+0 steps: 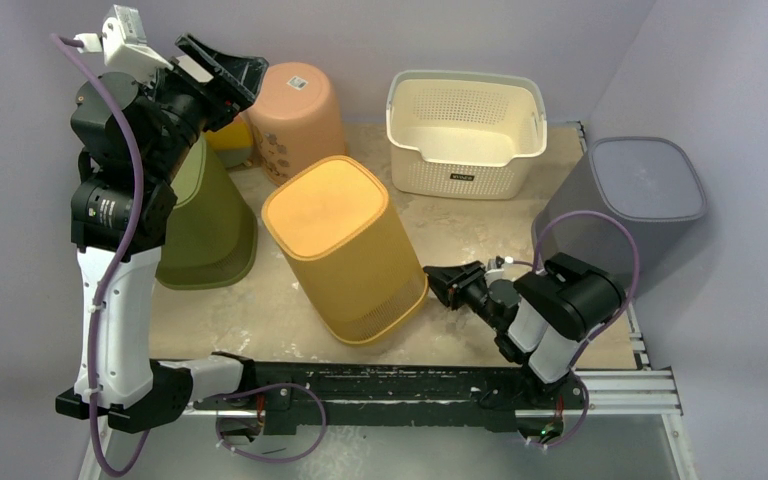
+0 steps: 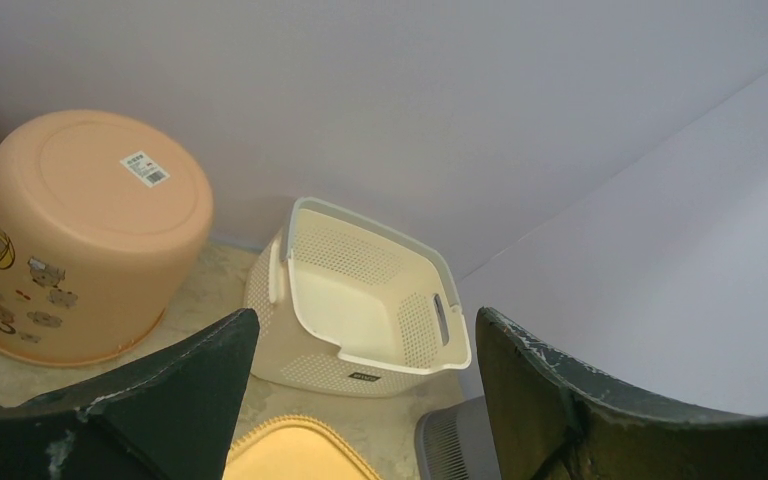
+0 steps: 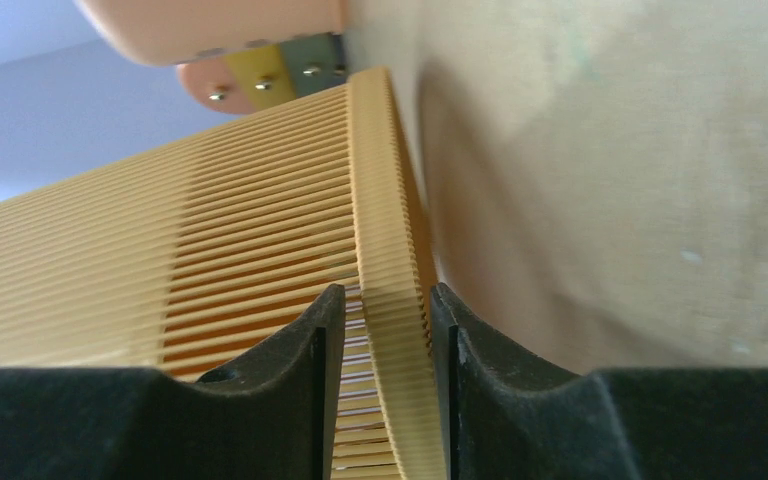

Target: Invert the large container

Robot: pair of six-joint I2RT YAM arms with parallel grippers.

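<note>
1. Your large container [image 1: 345,250] sits mid-tabletop, base up, its rim low toward the near-right.
2. Your right gripper [image 1: 432,285] is nearer; it narrowly straddles that rim, loose on one side; the left gripper [image 1: 240,80] gapes empty above the far-left corner.

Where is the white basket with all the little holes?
In the top view, the white basket sits at the back of the table, right of centre, between the upside-down pink bucket and the grey bin.

your left arm [image 1: 115,310] and right arm [image 1: 545,335] share one build: white link shells between black joint housings, each trailed by a looping purple cable [image 1: 585,213]. a white camera block [image 1: 122,28] caps the left wrist. the left gripper [image 2: 368,318] has black fingers [image 2: 180,390], scuffed with pale flecks.
</note>
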